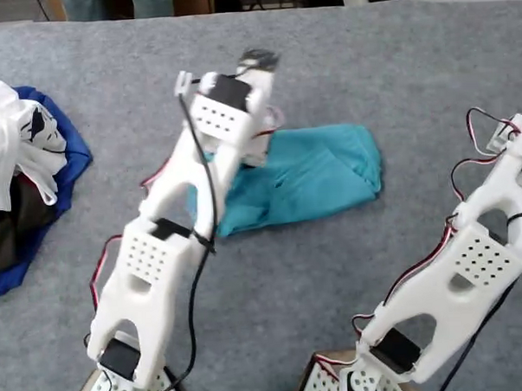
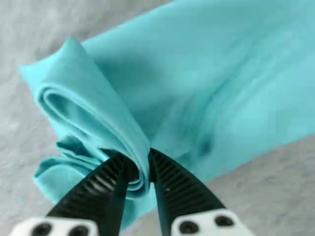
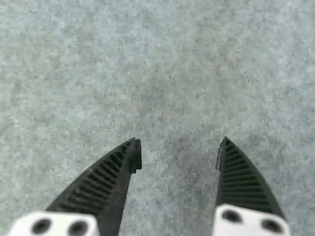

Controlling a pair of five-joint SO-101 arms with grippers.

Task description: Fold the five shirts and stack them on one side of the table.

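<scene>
Grey, felt-like covering runs over the whole table [image 1: 335, 313]. At the near edge stand the bases of both arms. The right arm [image 1: 472, 264] rises near the near right corner and leans toward the right edge. The right gripper [image 3: 179, 152] hangs above bare grey surface with its jaws spread wide and nothing between them.

The left arm [image 1: 159, 252] stretches from the near edge toward the middle of the table. The left gripper [image 2: 140, 164] is closed tight on a rolled fold of the teal shirt [image 2: 221, 88], with several layers of cloth pinched between the ribbed fingers [image 2: 174, 184]. The held fold stands raised above the rest of the garment.

The teal shirt [image 1: 321, 175] lies at the middle of the table, partly folded into a rough rectangle, its left end under the left arm's wrist.

At the left edge, well apart from the teal shirt, lies an unfolded heap: a white shirt [image 1: 3, 137] on top, a blue shirt [image 1: 68, 152] beneath it, and a dark garment [image 1: 15, 223] tucked at the heap's near side.
</scene>
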